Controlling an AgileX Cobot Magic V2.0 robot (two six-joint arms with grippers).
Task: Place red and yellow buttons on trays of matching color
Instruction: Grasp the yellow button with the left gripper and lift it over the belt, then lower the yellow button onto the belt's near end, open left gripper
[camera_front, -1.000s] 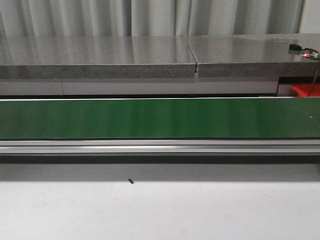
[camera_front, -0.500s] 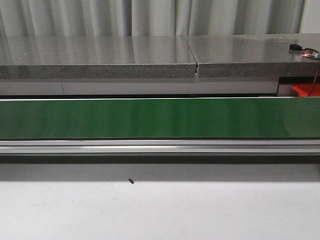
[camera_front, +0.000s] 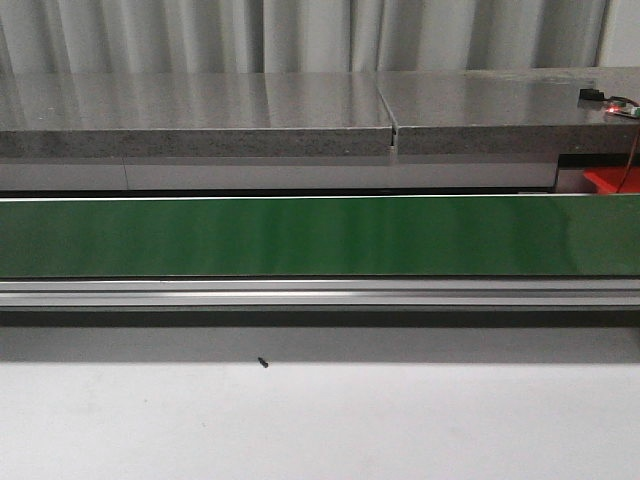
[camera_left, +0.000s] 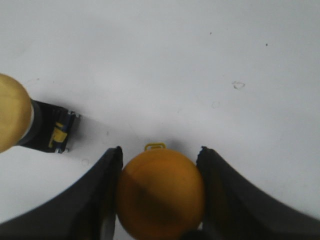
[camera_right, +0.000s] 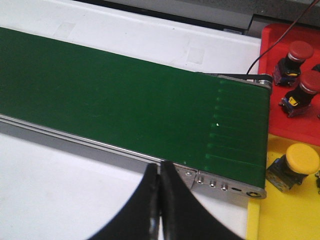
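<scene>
Left claw (camera_left: 160, 200): you see its two dark fingers (camera_left: 95, 205) pinching a yellow button (camera_left: 161, 192) by the cap, over the white bench (camera_left: 165, 65).
Second yellow button (camera_left: 12, 119): it lies on its side on the white bench near the left claw, with its black body (camera_left: 50, 131) showing.
Right claw (camera_right: 160, 210): its fingers are pressed together with nothing between them, above the near rail (camera_right: 100, 145) of the conveyor.
Green belt (camera_right: 115, 95): you see no button on it, in the right wrist view or in the front view.
Yellow tray (camera_right: 285, 210): one yellow-capped button (camera_right: 295, 164) lies here, beside the belt end.
Red tray (camera_right: 295, 80): two red buttons (camera_right: 299, 52) (camera_right: 306, 89) lie in it, farther than the yellow tray.
</scene>
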